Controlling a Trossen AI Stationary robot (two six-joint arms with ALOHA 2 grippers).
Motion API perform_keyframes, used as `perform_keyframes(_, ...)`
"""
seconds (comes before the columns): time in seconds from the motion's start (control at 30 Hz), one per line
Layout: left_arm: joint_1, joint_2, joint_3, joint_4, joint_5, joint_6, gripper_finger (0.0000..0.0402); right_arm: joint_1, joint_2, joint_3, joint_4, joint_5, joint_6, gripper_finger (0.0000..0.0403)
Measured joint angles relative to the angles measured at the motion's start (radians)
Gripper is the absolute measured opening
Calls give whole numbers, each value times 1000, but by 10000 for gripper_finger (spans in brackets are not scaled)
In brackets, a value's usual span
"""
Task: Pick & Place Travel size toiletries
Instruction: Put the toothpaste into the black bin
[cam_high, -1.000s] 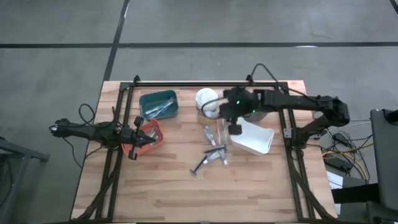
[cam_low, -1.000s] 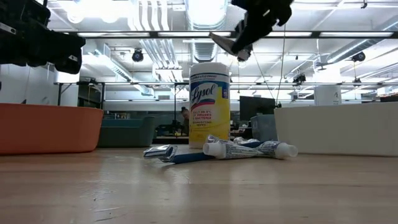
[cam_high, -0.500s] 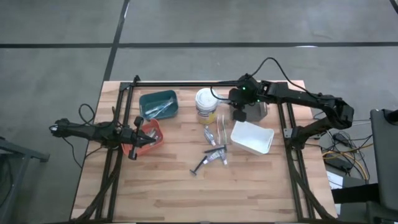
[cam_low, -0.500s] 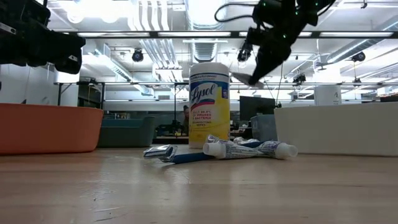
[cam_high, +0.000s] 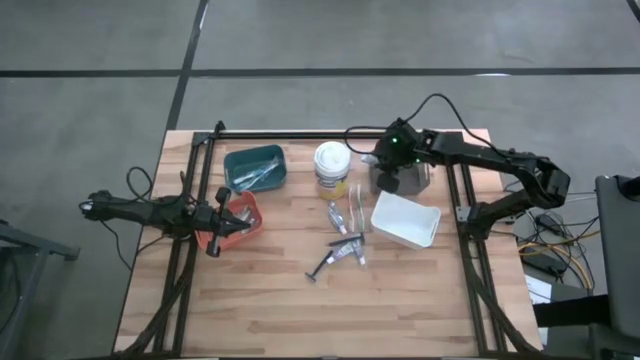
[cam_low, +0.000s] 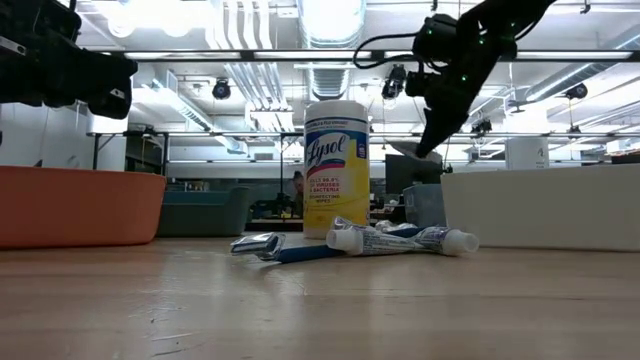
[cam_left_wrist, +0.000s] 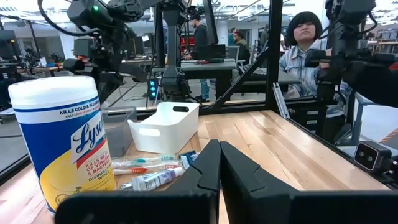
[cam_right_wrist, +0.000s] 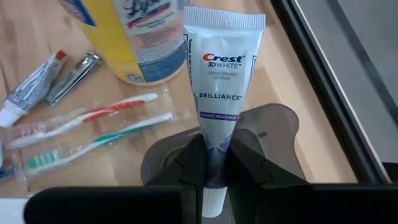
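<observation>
Presently, toothpaste tube (cam_right_wrist: 222, 81) sits clamped in right claw (cam_right_wrist: 214, 163), upper centre-right of the high view, above a grey bin (cam_high: 412, 180) beside the wipes tub (cam_high: 331, 168). Left claw (cam_left_wrist: 219, 165), fingers together, rests over the orange bin (cam_high: 250, 209) at left.

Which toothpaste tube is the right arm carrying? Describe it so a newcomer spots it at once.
Start at the big yellow wipes tub near the table's far edge. Beside it, above a grey bin, the right hand is shut on a white Crest tube, the only tube off the table.
</observation>
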Motion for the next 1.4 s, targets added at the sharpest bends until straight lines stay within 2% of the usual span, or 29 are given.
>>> perform_keyframes(0.13, 0, 0, 0, 0, 0, 0, 7, -36, -1, -3, 0, -1, 24, 40)
perform_keyframes(0.27, 0, 0, 0, 0, 0, 0, 7, -80, 1, -14, 0, 0, 151, 40)
perform_keyframes(0.53, 0, 0, 0, 0, 0, 0, 7, -119, 3, -137, 44, 1, 327, 40)
perform_keyframes(0.7, 0, 0, 0, 0, 0, 0, 7, -118, 4, -198, 157, 30, 337, 40)
perform_keyframes(0.83, 0, 0, 0, 0, 0, 0, 7, -118, 4, -202, 180, 31, 342, 41)
perform_keyframes(1.17, 0, 0, 0, 0, 0, 0, 7, -117, 4, -202, 180, 54, 398, 41)
perform_keyframes(1.4, 0, 0, 0, 0, 0, 0, 7, -117, 4, -202, 179, 53, 368, 41)
